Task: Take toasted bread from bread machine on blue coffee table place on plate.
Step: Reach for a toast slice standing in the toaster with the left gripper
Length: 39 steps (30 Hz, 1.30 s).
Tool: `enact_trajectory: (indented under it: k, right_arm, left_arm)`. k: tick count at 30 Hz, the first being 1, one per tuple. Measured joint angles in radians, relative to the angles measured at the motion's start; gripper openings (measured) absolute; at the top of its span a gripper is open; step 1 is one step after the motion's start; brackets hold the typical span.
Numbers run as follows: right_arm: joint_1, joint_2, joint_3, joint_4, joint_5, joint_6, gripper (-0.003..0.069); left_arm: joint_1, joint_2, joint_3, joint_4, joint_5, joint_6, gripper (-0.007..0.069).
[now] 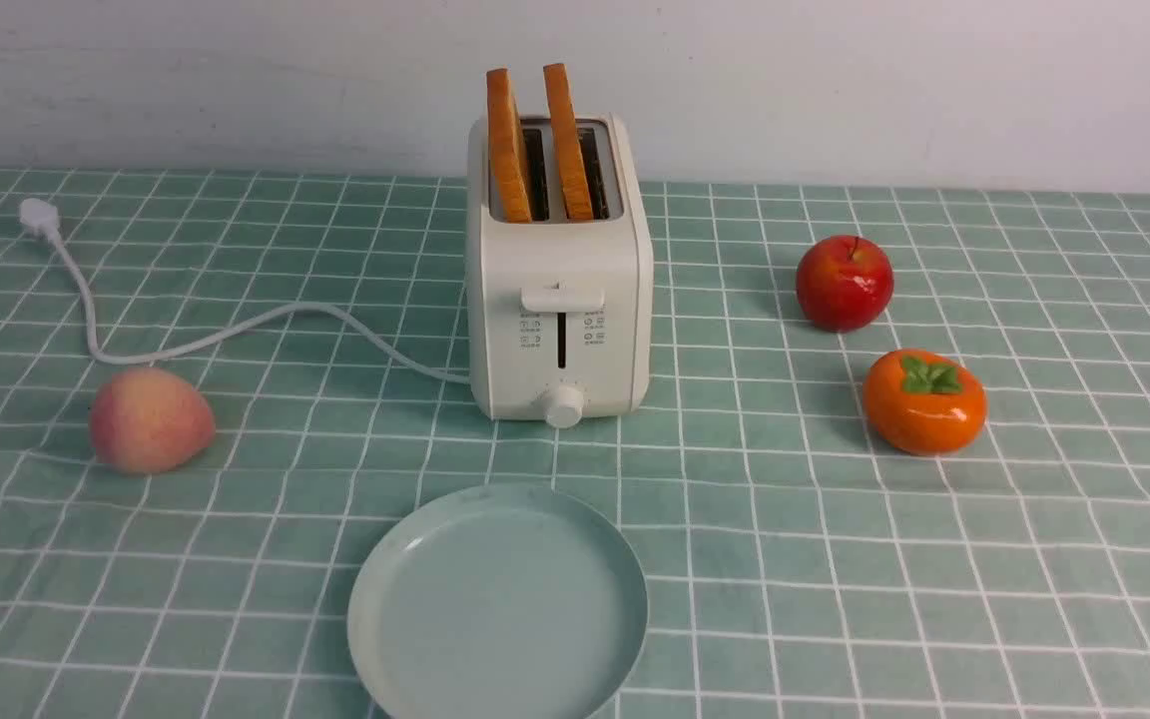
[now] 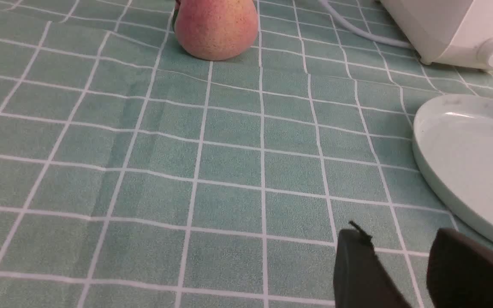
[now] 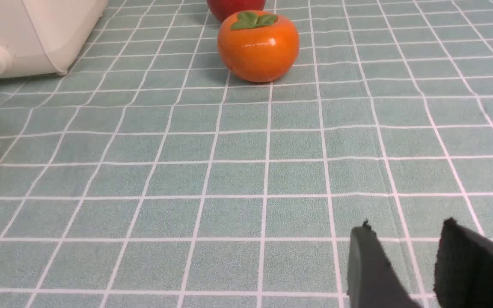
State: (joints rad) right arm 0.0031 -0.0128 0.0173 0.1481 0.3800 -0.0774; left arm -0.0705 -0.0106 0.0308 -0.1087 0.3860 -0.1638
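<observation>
Left gripper [image 2: 400,244]: narrowly parted, holding nothing.
Right gripper [image 3: 405,239]: likewise.
Plate [image 1: 498,609]: before toaster [image 1: 560,300].
Toast [image 1: 508,150]: standing in slots.

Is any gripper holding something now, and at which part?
Nothing is held. The left gripper and the right gripper are open and empty.
</observation>
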Motion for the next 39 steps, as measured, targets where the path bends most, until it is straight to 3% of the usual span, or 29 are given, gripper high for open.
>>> enact_trajectory:
  k: [30,35,39]
  right_arm:
    - [0.0,0.0,0.0,0.0,0.0,0.001,0.024]
    - [0.0,0.0,0.0,0.0,0.0,0.001,0.024]
    - [0.0,0.0,0.0,0.005,0.0,0.002,0.024]
  left_arm:
    - [0.0,0.0,0.0,0.013,-0.038,-0.004,0.0237]
    - [0.0,0.0,0.0,-0.099,-0.2,-0.037,0.0237]
    - [0.0,0.0,0.0,-0.298,-0.386,-0.1,0.0237]
